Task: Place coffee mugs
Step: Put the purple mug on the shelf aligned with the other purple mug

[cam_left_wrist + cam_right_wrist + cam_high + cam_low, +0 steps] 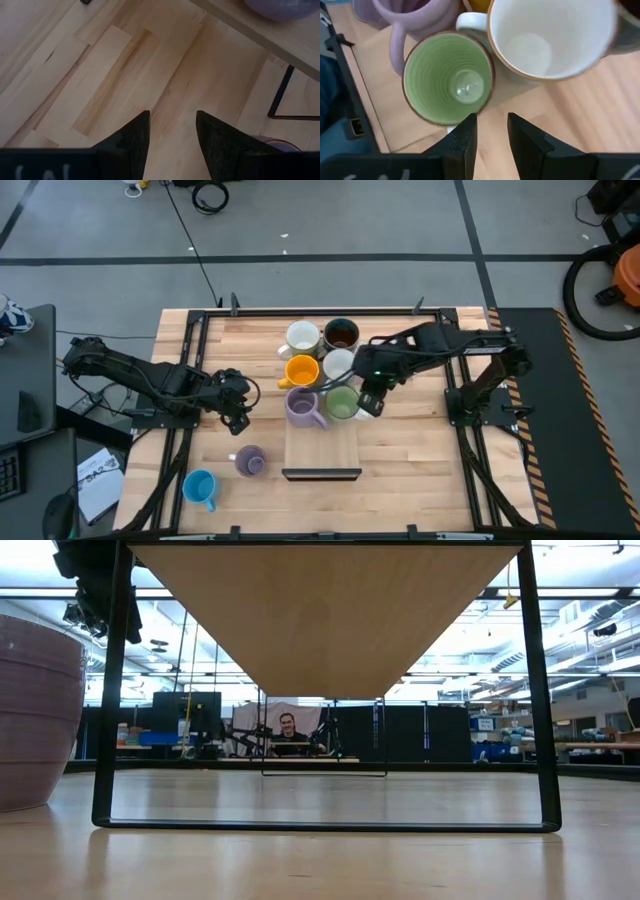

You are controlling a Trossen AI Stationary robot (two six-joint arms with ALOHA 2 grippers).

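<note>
High view, right hand (368, 406) beside (touching?) green mug (342, 403)

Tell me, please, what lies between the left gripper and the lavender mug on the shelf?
Only bare wood. In the high view, nothing stands between the left gripper and the lavender mug. The left wrist view shows bare tabletop too.
</note>
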